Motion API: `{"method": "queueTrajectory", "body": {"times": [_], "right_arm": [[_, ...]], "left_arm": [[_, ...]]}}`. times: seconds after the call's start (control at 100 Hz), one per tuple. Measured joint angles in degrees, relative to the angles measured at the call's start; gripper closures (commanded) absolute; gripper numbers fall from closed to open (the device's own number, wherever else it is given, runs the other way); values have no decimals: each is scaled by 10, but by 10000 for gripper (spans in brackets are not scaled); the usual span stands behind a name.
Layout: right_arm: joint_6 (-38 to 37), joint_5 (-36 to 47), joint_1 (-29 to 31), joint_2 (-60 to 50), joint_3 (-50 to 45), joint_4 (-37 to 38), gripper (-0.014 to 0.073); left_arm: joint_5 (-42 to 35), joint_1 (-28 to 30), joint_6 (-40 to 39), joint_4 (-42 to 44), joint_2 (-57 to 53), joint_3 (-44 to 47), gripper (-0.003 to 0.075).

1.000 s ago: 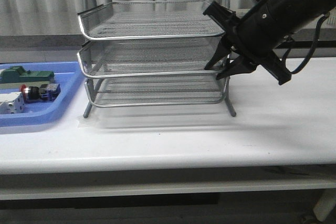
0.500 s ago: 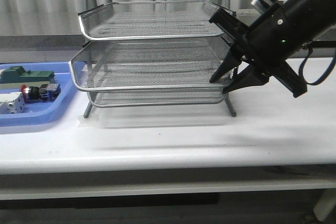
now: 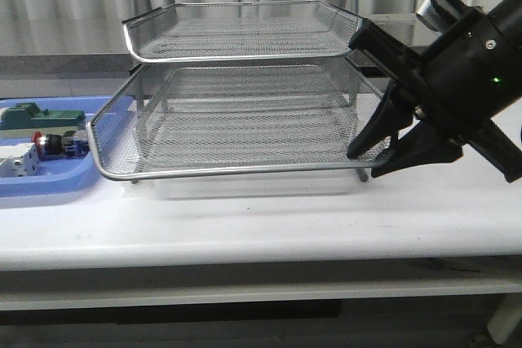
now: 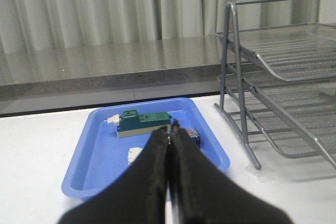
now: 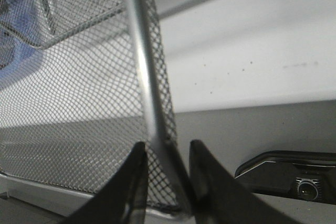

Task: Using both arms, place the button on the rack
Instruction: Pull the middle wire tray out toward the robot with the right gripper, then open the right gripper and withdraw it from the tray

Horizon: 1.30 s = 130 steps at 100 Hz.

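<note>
Pulled further out since my last look, the rack's (image 3: 236,87) middle tier sits clamped in my right hand (image 3: 377,155); left hand (image 4: 169,141) closed, empty.

Right arm (image 3: 473,63) coming in from the upper right of the front view, thick and black, sloping down toward the left, small metal screws on the wrist. Right claw (image 3: 364,162) pointing down and left, its two dark fingers (image 3: 382,128) drawn close with only a narrow gap. In the right wrist view, right claw (image 5: 165,153) pinched on the wire rim of a mesh tray (image 5: 79,129), one finger on each side of the rim. Left claw (image 4: 169,139) seen only in the left wrist view: fingers pressed together tip to tip, nothing between them, hanging above the surface (image 4: 31,150).
</note>
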<state>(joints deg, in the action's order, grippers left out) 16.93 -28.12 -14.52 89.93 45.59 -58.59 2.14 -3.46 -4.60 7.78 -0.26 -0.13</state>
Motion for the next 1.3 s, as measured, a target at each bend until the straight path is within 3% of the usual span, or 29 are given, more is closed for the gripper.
{"method": "queueTrajectory", "body": {"times": [0.38, 0.5, 0.62, 0.72, 0.95, 1.3], "right_arm": [[7, -5, 0, -19, -33, -2, 456], [13, -5, 0, -19, -33, -3, 347], [34, -5, 0, -19, -34, 9, 162], [44, -5, 0, -19, -35, 19, 81], [57, -6, 0, -41, -41, 48, 85], [58, -31, 0, -171, -44, 110, 85]], "left_arm": [[0, 0, 0, 0, 0, 0, 741], [0, 0, 0, 0, 0, 0, 741], [0, 0, 0, 0, 0, 0, 741], [0, 0, 0, 0, 0, 0, 741], [0, 0, 0, 0, 0, 0, 741], [0, 0, 0, 0, 0, 0, 741]]}}
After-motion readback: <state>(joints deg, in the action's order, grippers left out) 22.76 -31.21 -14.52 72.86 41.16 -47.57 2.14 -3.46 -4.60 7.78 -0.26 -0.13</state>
